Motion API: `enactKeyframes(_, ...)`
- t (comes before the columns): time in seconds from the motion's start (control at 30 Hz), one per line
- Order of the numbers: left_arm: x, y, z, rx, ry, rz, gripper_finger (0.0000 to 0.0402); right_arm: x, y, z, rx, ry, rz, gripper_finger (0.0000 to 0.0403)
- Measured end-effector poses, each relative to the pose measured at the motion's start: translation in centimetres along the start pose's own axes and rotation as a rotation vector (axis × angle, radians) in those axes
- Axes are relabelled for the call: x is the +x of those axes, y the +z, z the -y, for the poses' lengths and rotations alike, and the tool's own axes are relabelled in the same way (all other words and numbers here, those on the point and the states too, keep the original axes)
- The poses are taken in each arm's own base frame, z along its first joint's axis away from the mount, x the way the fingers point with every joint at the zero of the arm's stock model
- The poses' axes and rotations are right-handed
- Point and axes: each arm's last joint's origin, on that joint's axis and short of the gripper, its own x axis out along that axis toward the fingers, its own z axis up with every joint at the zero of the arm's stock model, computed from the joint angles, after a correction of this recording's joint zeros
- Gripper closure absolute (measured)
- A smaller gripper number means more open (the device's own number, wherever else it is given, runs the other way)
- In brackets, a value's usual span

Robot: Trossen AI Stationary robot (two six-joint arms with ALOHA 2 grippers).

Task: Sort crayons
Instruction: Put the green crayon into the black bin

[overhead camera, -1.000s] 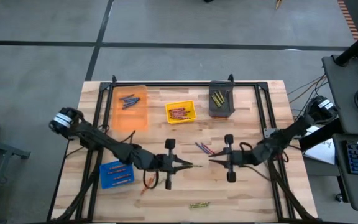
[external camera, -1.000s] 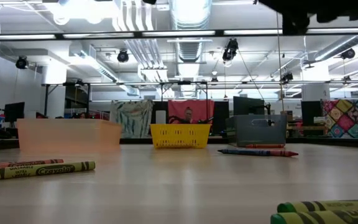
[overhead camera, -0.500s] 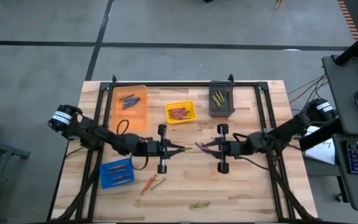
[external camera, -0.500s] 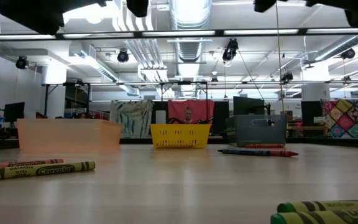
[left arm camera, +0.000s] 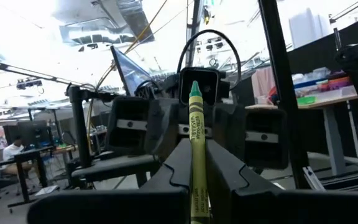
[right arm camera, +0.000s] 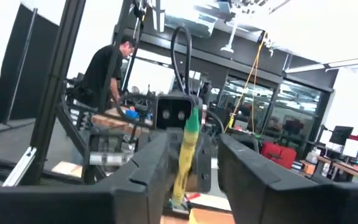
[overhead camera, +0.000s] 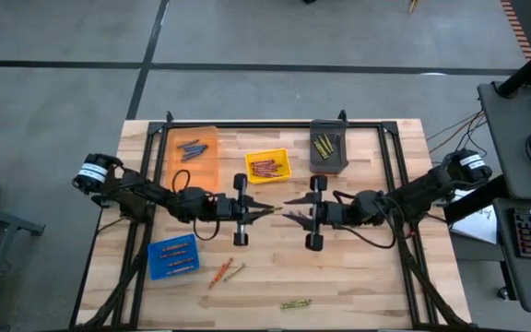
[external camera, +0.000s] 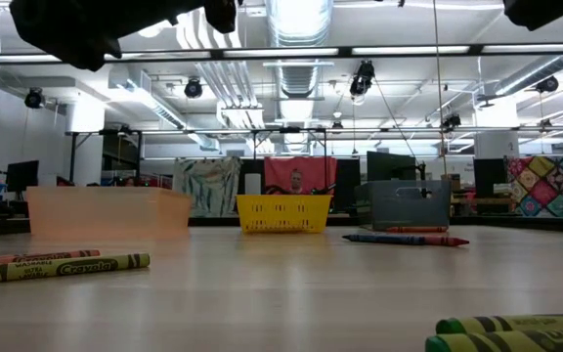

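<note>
Above the table's middle, my left gripper (overhead camera: 267, 210) (left arm camera: 194, 146) is shut on a yellow-green crayon (left arm camera: 196, 118) with a green tip. Facing it from the right, my right gripper (overhead camera: 289, 209) (right arm camera: 188, 146) stands open. Its fingers are on either side of that crayon's free end (right arm camera: 186, 149), with a gap on each side. Loose crayons lie flat on the table: a purple and red pair (overhead camera: 299, 219) under the grippers, an orange and green pair (overhead camera: 224, 272), and olive ones (overhead camera: 295, 303) near the front edge. My left gripper pinches the crayon's paper-wrapped shaft (left arm camera: 197, 186) between its two fingers. The crayon lies along the fingers, and its green tip (left arm camera: 194, 93) sticks out past the fingertips. The fingers come from the table's left, slanting upward. The crayon is lifted clear of the table.
An orange bin (overhead camera: 194, 159), a yellow bin (overhead camera: 268, 167) and a grey bin (overhead camera: 328, 148) stand along the far side. A blue bin (overhead camera: 171, 257) sits near left. All hold crayons. A black frame (overhead camera: 275, 124) borders the table. A person shows in the room behind (right arm camera: 107, 68).
Both grippers have gone toward the table's far edge and closer to each other. My left gripper has tipped its fingers upward, the crayon staying in its hold. My right gripper has risen and opened its fingers around the crayon's free end. The orange and green pair is uncovered.
</note>
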Motion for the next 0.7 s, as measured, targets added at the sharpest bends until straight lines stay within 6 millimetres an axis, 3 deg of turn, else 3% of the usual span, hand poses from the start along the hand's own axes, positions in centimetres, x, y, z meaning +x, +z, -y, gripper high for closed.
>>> enactKeyframes(0.27, 0.2, 0.1, -0.1, 0.002, 0.004, 0.006, 0.0401, 1.3, 0.2, 0.5, 0.003, 0.027, -0.003, 0.0247)
enactKeyframes(0.7, 0.3, 0.1, -0.3, 0.01, 0.014, 0.004, 0.0401, 2.3, -0.8, 1.7, -0.006, 0.033, -0.019, 0.0289)
